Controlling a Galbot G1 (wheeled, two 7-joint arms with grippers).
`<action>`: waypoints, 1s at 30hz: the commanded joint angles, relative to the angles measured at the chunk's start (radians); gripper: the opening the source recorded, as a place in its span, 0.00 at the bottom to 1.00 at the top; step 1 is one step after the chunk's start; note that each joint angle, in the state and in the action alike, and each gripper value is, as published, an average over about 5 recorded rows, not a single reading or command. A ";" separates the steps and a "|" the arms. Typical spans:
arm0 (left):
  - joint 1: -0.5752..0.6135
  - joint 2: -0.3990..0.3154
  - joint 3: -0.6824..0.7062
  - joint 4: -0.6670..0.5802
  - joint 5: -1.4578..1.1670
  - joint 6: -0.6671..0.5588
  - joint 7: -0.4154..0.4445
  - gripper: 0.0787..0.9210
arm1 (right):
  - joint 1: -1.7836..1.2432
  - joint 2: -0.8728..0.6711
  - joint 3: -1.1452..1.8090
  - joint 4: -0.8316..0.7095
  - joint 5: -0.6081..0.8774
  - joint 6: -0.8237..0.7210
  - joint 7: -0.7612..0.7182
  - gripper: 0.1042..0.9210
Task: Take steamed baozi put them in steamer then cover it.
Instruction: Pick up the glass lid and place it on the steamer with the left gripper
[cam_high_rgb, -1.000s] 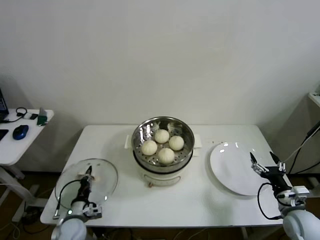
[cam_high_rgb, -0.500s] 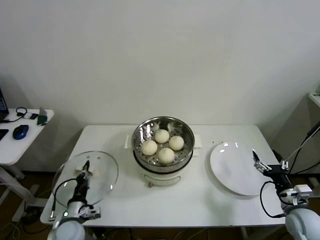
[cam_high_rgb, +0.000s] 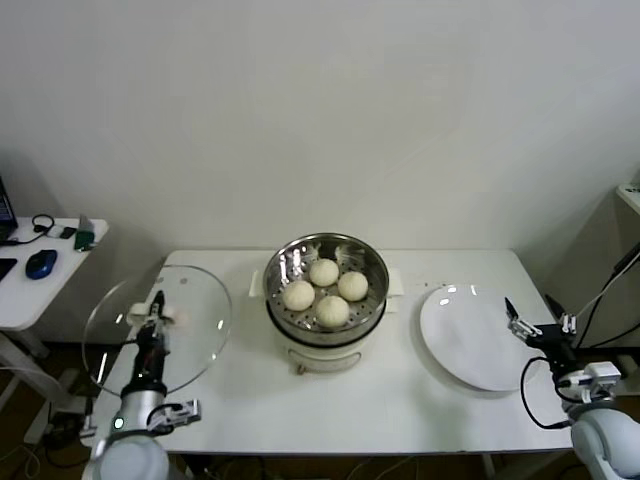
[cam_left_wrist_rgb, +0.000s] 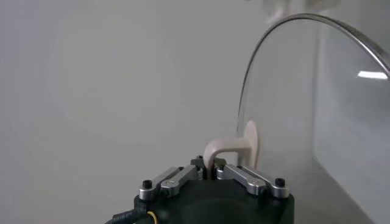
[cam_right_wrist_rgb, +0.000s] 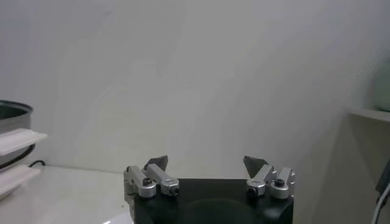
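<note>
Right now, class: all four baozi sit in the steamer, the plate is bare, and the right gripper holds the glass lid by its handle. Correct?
One slip: the left gripper, not the right, holds the glass lid by its handle, as the left wrist view shows. The right gripper is open and empty. The rest stands.

No readable text, labels, brands or numbers anywhere in these views; nothing legible on any object or surface.
</note>
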 joint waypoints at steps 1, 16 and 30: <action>-0.112 0.160 0.179 -0.153 -0.075 0.229 0.028 0.09 | 0.067 -0.004 -0.053 -0.032 -0.027 -0.003 0.011 0.88; -0.580 0.028 0.656 -0.023 0.019 0.362 0.311 0.09 | 0.143 -0.010 -0.106 -0.090 -0.071 -0.011 0.018 0.88; -0.665 -0.210 0.736 0.182 0.145 0.362 0.411 0.09 | 0.109 -0.005 -0.057 -0.098 -0.082 0.001 0.012 0.88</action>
